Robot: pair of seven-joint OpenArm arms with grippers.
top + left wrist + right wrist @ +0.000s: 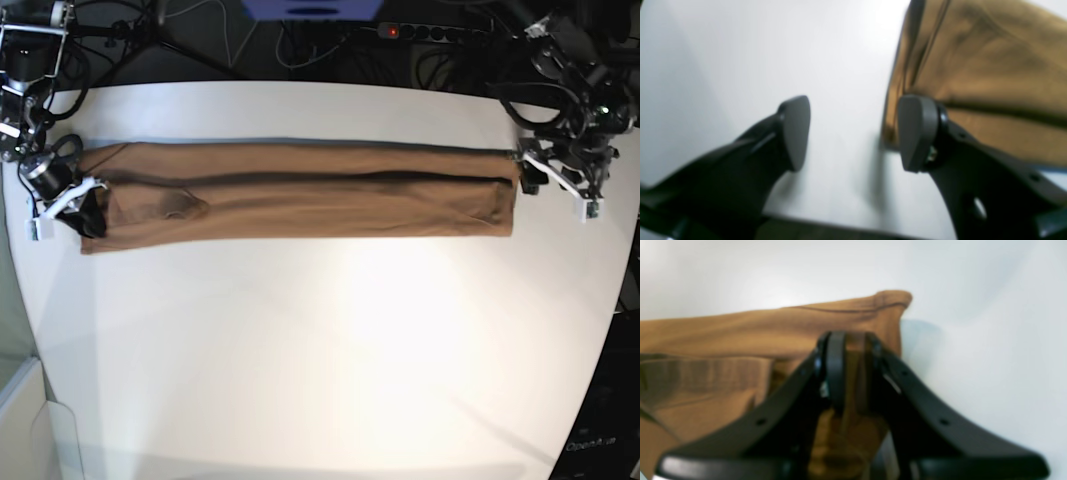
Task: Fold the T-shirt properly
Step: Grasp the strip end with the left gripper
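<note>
Right, T-shirt (300, 200) lies as a long narrow folded band across the far part of the white table (300, 350). Left gripper (853, 133) sits at the band's end on the base view's right, jaws wide apart, nothing between them, one pad just beside the cloth edge. Right gripper (850, 370) at the opposite end, jaws clamped on the cloth.

Tan-brown T-shirt (300, 190) folded lengthwise into one long narrow band, lying flat across the far part of the white table, a dark crease running along its upper half.
</note>
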